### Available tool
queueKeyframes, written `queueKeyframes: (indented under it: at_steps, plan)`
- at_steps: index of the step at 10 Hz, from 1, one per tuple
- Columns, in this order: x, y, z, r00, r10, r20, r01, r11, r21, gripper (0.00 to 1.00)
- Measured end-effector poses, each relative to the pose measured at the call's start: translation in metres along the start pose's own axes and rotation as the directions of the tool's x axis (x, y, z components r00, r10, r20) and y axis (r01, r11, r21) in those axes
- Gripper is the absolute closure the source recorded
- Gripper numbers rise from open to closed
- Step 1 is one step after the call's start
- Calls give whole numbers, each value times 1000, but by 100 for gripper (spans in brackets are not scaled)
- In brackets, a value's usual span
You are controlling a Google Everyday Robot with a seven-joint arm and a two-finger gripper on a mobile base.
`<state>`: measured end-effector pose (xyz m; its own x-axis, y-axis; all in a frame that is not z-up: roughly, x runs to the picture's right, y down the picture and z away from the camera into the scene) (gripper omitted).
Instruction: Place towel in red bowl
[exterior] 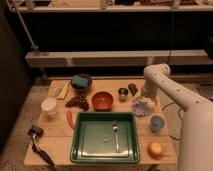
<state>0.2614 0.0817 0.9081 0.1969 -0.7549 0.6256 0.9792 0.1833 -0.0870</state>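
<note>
The towel (143,107) is a crumpled pale cloth lying on the wooden table (54,131), right of centre. The red bowl (102,100) stands empty to its left, near the table's middle, with a small metal cup (123,93) between them at the back. My white arm comes in from the right, bends high and reaches down. The gripper (144,98) hangs right over the towel's back edge, at or just above it.
A green tray (76,141) holding a spoon (116,133) fills the front middle. A blue cup (157,123) and an orange fruit (155,149) sit front right. Grapes (76,103), a white cup (49,106), a dark bowl with a teal sponge (80,81) and a black brush (40,146) are on the left.
</note>
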Motion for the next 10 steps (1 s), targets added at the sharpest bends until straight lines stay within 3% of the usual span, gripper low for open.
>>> queueKeyframes:
  at_steps: [5, 10]
  plan:
    - [0, -13, 4, 999, -49, 13, 49, 999, -18, 20]
    - [0, -18, 23, 997, -60, 53, 62, 997, -39, 20]
